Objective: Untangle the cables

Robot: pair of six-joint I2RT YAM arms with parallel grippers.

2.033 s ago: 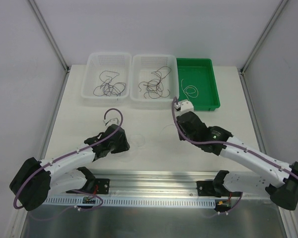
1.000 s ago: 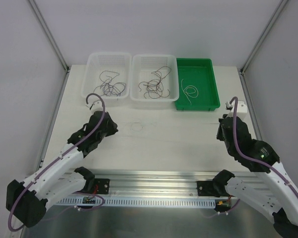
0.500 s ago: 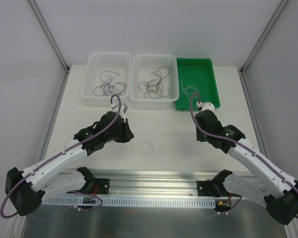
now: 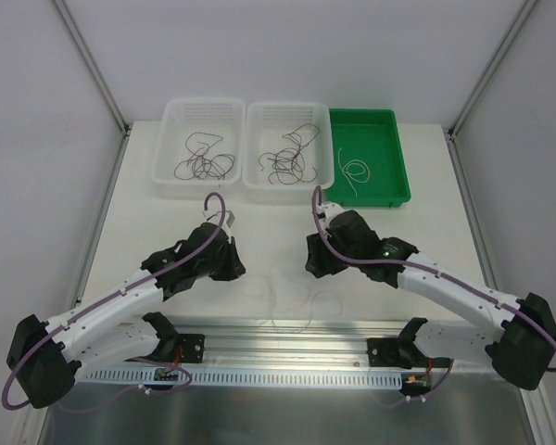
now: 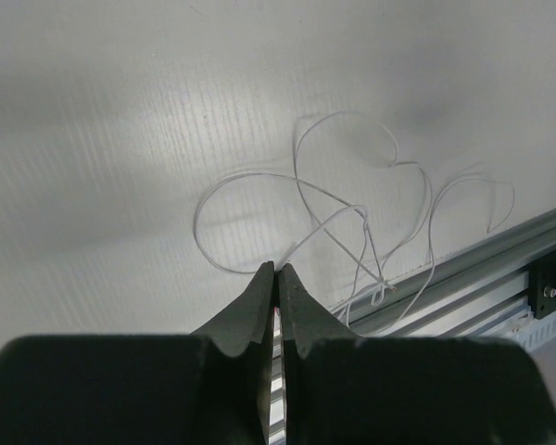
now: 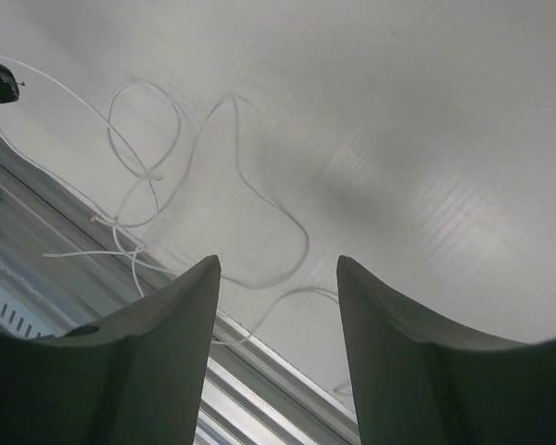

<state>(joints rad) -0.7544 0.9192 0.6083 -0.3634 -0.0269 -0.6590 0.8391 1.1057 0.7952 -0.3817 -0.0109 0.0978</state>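
A loose tangle of white cables point(image 4: 283, 289) lies on the worktop point(image 4: 157, 232) near its front edge. It is at 6 o'clock from the middle basket point(image 4: 287, 106) and just short of the aluminium rail point(image 4: 287, 348).

The left gripper point(image 4: 235, 270) sits at 9 o'clock of the tangle. In the left wrist view its fingers point(image 5: 258, 298) are pressed together, and one thin strand of the white cables point(image 5: 352, 209) runs straight into their tips, so it is pinching that strand. From there the strands loop out toward 1 and 2 o'clock and cross one another several times. Some ends reach the rail point(image 5: 482, 273).

The right gripper point(image 4: 312, 266) is at 1 o'clock of the tangle, its jaws spread wide with nothing between them. In its wrist view the white cables point(image 6: 157, 176) lie toward 10 o'clock from the fingers point(image 6: 181, 311), apart from them.

At the back of the worktop, dark cables point(image 4: 204, 165) lie curled in the left basket point(image 4: 204, 101) and another dark bunch point(image 4: 287, 159) lies in the middle basket. A single white cable point(image 4: 354, 171) rests in the green tray point(image 4: 394, 153), at 3 o'clock of the middle basket.
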